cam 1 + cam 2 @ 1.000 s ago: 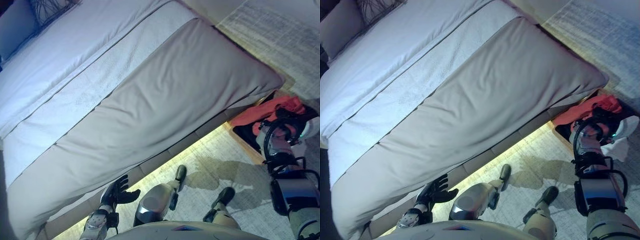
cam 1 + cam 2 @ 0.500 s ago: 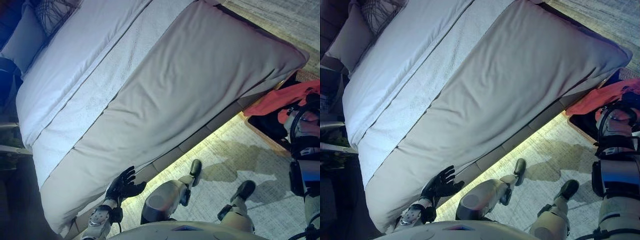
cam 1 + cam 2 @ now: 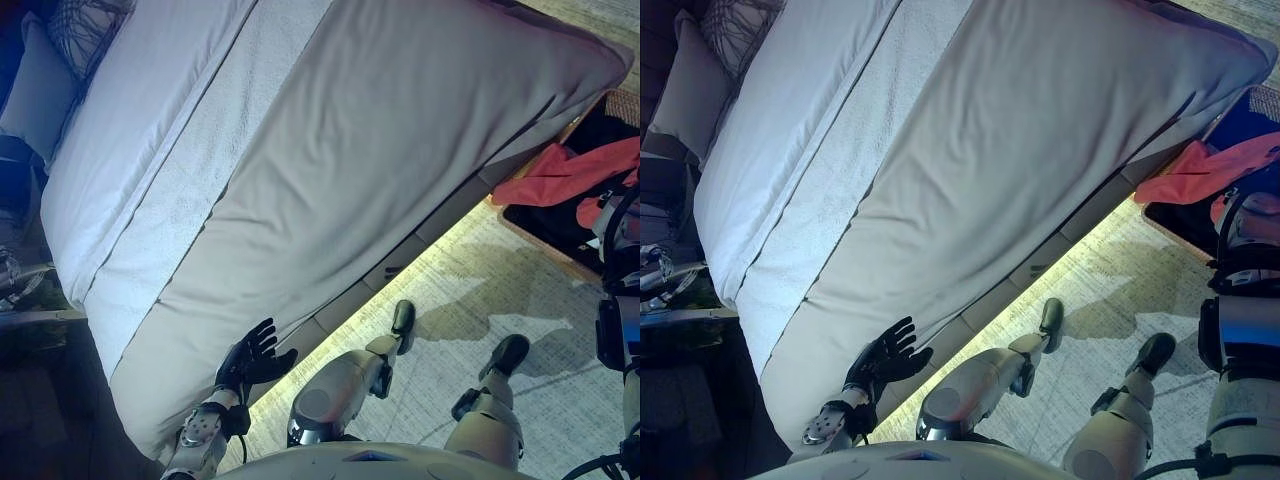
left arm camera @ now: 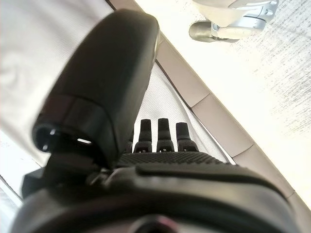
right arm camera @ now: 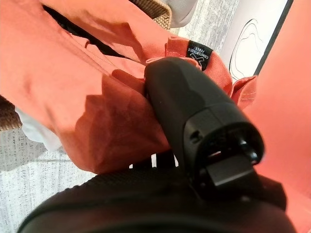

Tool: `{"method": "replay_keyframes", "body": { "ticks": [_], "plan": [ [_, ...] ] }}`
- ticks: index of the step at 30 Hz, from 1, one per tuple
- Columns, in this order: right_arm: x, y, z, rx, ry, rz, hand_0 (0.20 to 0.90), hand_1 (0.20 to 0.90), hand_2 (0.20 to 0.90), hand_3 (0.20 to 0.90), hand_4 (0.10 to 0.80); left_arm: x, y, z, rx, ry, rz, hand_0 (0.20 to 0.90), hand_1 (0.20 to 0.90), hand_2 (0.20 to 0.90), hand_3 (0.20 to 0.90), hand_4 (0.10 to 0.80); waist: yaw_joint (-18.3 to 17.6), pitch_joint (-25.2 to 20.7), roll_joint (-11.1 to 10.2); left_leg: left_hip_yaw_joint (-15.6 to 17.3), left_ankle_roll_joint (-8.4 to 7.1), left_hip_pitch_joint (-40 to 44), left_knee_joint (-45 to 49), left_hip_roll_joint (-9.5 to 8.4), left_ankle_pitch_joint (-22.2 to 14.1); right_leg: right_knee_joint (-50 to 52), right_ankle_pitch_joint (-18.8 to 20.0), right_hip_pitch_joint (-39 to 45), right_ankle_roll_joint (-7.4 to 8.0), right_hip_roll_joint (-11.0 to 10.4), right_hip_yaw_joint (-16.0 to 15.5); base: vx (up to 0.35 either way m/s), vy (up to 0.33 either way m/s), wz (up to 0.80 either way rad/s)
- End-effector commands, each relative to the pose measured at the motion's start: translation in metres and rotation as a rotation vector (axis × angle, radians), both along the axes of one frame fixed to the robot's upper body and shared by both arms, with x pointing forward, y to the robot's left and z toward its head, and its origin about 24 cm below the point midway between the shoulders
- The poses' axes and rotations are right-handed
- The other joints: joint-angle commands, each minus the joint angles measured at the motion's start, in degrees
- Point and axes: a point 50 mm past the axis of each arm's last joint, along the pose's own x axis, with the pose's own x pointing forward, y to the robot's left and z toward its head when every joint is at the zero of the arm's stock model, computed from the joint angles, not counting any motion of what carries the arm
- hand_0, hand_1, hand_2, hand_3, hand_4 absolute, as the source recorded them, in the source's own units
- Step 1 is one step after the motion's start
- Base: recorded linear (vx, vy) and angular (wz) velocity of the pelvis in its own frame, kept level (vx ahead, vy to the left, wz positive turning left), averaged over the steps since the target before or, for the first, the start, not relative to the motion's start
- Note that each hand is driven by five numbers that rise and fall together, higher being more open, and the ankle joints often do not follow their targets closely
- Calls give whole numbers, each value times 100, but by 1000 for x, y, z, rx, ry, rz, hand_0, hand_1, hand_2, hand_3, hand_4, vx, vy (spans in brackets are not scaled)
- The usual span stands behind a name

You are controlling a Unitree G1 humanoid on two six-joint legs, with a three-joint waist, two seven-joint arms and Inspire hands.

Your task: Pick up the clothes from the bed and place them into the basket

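Observation:
An orange garment [image 3: 566, 175] hangs over the dark basket [image 3: 548, 228] on the floor by the bed's foot corner. In the right wrist view my right hand [image 5: 194, 92] has its thumb pressed onto the orange garment [image 5: 87, 73], with the fingers tucked under the cloth, above the basket's wicker rim [image 5: 163, 14]. My left hand [image 3: 255, 355] is open with its fingers spread, close to the grey bed cover's [image 3: 380, 170] side edge and holding nothing. Only bedding shows on top of the bed.
White sheets [image 3: 150, 150] and pillows [image 3: 40, 90] cover the bed's far half. A dark nightstand [image 3: 20, 300] stands at the left. A pale rug [image 3: 450, 300] lies between bed and basket. Some white cloth [image 5: 34, 131] shows beside the basket.
The camera has swung, so the bed fills more of the view. My left hand has risen a little toward the bed's side. The right hand stays with the orange garment at the basket.

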Motion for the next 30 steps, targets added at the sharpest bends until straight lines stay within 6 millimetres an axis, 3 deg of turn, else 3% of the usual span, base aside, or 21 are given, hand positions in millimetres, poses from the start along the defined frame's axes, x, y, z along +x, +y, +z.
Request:
{"method": "replay_keyframes", "body": {
  "ticks": [1, 4, 5, 6, 7, 15, 20, 23, 26, 30],
  "plan": [
    [-12, -14, 89, -256, -167, -56, 300, 300, 300, 200, 100, 4, 24, 10, 46, -48, 4, 900, 900, 900, 900, 800, 34, 337, 286, -151, 107, -318, -346, -169, 259, 1366, -683, -600, -90, -339, 204, -22, -18, 3],
    [-13, -13, 91, -261, -171, -76, 300, 300, 300, 200, 100, 7, 26, 12, 46, -53, -1, 900, 900, 900, 900, 800, 33, 341, 280, -140, 106, -316, -352, -154, 258, 1409, -681, -657, -69, -356, 232, 0, 0, 0],
    [-13, -13, 91, -260, -172, -83, 667, 667, 667, 628, 528, 7, 26, 12, 47, -55, -3, 900, 900, 900, 900, 800, 36, 343, 274, -139, 109, -312, -350, -152, 253, 1423, -680, -665, -62, -359, 236, 12, -31, -2],
    [-13, -13, 92, -255, -174, -89, 667, 667, 667, 628, 528, 8, 27, 13, 48, -55, -1, 900, 900, 900, 900, 800, 36, 346, 267, -136, 112, -304, -346, -144, 245, 1443, -682, -678, -57, -359, 245, 17, -37, -4],
    [-14, -13, 91, -258, -174, -113, 900, 900, 900, 900, 800, 9, 28, 13, 49, -56, 0, 900, 900, 900, 900, 800, 32, 350, 253, -133, 112, -290, -344, -135, 225, 1465, -689, -694, -49, -360, 265, 14, -33, -2],
    [-30, -27, 87, -204, -216, -218, 900, 900, 900, 900, 800, 11, 27, 15, 43, -57, -11, 900, 900, 900, 900, 800, -29, 365, 215, -98, 128, -244, -368, -99, 201, 1490, -673, -707, -9, -366, 274, 4, -9, 1],
    [-28, -25, 90, -204, -224, -201, 900, 900, 900, 900, 800, 13, 32, 17, 36, -66, -10, 900, 900, 900, 900, 800, -56, 332, 184, -82, 124, -219, -379, -91, 178, 1476, -660, -711, 10, -354, 299, -5, -11, -2],
    [-25, -24, 81, -187, -186, -179, 900, 900, 900, 900, 800, 14, 34, 17, 44, -65, -9, 900, 900, 900, 900, 800, -75, 293, 133, -75, 109, -175, -388, -68, 164, 1419, -651, -640, 6, -308, 301, 0, 0, 0],
    [-23, -24, 57, -146, -120, -156, 900, 900, 900, 900, 800, 14, 37, 16, 47, -61, -4, 900, 900, 900, 900, 800, -94, 226, 45, -70, 98, -87, -393, -28, 129, 1386, -662, -527, -11, -264, 270, 10, -12, 0],
    [-24, -22, 1, -63, 5, -83, 900, 900, 900, 900, 800, 15, 42, 16, 52, -58, 4, 900, 900, 900, 900, 800, -117, 82, -173, -74, 68, 87, -400, 49, 57, 1282, -664, -260, -39, -174, 165, 35, -55, 7]
  ]
}}
